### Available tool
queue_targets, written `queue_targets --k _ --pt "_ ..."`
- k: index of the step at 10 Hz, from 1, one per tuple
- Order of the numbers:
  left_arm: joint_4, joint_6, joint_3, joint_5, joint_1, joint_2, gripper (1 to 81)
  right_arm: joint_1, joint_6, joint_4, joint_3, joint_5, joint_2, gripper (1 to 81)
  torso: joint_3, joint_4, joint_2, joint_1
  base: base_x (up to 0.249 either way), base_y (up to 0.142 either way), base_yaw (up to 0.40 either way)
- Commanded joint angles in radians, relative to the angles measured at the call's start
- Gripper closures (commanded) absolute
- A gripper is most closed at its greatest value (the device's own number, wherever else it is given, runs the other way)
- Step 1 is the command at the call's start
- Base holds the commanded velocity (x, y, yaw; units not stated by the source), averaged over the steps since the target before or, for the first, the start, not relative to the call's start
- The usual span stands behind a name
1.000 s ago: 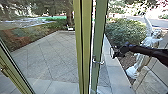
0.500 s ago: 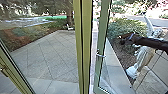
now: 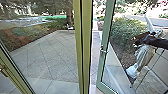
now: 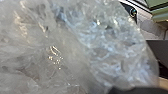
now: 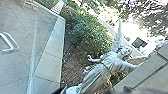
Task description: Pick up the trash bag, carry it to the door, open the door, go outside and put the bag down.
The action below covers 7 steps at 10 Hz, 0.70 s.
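The right gripper [image 3: 140, 40] reaches in from the right of the head view, well to the right of the green-framed glass door [image 3: 106, 47] and its metal handle [image 3: 104, 51]. The door stands ajar, with a gap between it and the yellow-green post. In the right wrist view a metal handle [image 5: 10, 43] shows, apart from the arm. Clear, crinkled plastic of the trash bag [image 4: 75, 50] lies close to the camera in the left wrist view. How the left gripper holds it is hidden.
The yellow-green post [image 3: 86, 47] stands just left of the opening. Beyond the glass lies a paved yard [image 3: 47, 55]. A pale winged statue [image 3: 143, 58] and a bush [image 3: 126, 31] are on the right, beside a low stone edge [image 3: 116, 65].
The door has swung further outward, its handle shifting right and up, and the gap beside the post has widened. My right arm has moved right, away from the handle.
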Motion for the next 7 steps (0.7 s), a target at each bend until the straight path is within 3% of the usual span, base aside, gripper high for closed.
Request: queue_targets --k 1,7 --pt "-0.003 -0.005 0.018 0.067 -0.018 -0.012 81.1 0.203 -0.017 -0.069 0.043 -0.051 -0.07 1.0 0.0 0.0 0.0 0.0 0.0 0.0 0.0" --pt "-0.001 -0.005 0.023 0.067 -0.018 -0.012 81.1 0.191 -0.016 -0.079 0.043 -0.043 -0.121 1.0 0.0 0.0 0.0 0.0 0.0 0.0 0.0"
